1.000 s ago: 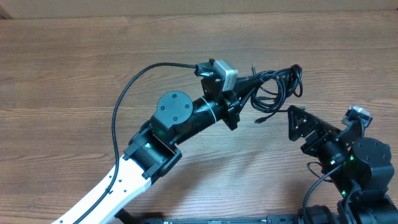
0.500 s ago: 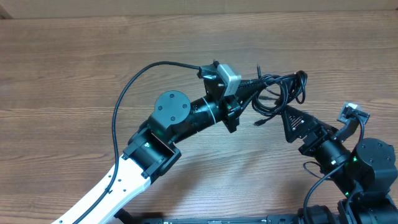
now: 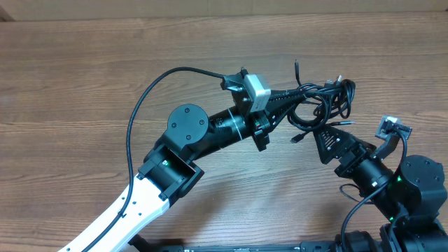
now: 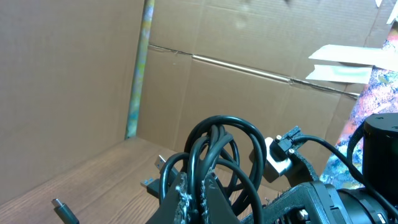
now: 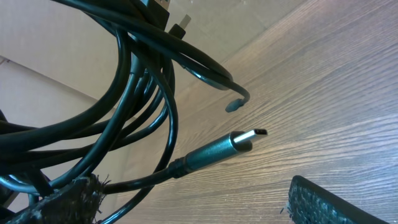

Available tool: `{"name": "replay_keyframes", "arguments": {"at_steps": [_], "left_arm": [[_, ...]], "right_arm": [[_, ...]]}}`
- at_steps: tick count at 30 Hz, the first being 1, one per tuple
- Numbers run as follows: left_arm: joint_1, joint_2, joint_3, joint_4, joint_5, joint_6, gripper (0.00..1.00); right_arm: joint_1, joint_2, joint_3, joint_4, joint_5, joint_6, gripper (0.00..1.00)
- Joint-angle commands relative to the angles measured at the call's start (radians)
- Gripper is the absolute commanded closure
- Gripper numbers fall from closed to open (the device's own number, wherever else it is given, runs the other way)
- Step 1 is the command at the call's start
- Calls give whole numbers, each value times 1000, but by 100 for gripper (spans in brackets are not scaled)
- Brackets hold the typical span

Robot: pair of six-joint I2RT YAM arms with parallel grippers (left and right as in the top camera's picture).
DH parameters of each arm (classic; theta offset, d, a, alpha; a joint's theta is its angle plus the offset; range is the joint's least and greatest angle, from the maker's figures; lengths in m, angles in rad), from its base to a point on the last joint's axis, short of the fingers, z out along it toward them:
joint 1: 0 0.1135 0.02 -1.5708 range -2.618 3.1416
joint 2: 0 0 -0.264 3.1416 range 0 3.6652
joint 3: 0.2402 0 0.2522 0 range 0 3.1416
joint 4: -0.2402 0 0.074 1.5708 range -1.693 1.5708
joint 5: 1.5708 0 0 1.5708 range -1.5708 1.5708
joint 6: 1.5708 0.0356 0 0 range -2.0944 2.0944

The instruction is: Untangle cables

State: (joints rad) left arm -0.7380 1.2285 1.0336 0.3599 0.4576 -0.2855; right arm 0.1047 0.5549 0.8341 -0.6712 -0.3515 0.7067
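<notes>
So the cables (image 3: 318, 105) are a tangled bundle sitting right of the table's (image 3: 84, 70) middle, between the two arms. From overhead the bundle's long axis runs roughly left to right: the pinched end is at the left gripper (image 3: 288, 98) and the loose loops fan out to the right. One plug end (image 3: 296, 66) sticks straight up toward the far edge, and another (image 3: 297, 138) dangles toward the near side. The left gripper is clenched on the bundle. The left wrist view makes that obvious, with the fingers (image 4: 186, 196) squeezed together at the bottom of the frame and the loops standing upright out of them like a bouquet in front of the cardboard wall (image 4: 74, 74). That upright arch shows from above as the loose loops. The right gripper (image 3: 329, 133) sits just beside the bundle on its near side, pointing up at it with the jaws spread wide and not clamped on anything. Its wrist camera shows what neither other view does: a silver-tipped plug (image 5: 239, 142) up close, pointing up and to the right over the wood, with strands running past the left pad (image 5: 56, 199) and the other pad (image 5: 336, 202) well apart. I can't tell whether those strands actually touch the left pad.
</notes>
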Motion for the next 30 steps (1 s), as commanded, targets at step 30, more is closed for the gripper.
{"name": "replay_keyframes", "arguments": {"at_steps": [30], "left_arm": [[186, -24, 25, -74, 95, -154, 96]], "right_arm": [[-3, 2, 5, 216, -231, 188, 19]]}}
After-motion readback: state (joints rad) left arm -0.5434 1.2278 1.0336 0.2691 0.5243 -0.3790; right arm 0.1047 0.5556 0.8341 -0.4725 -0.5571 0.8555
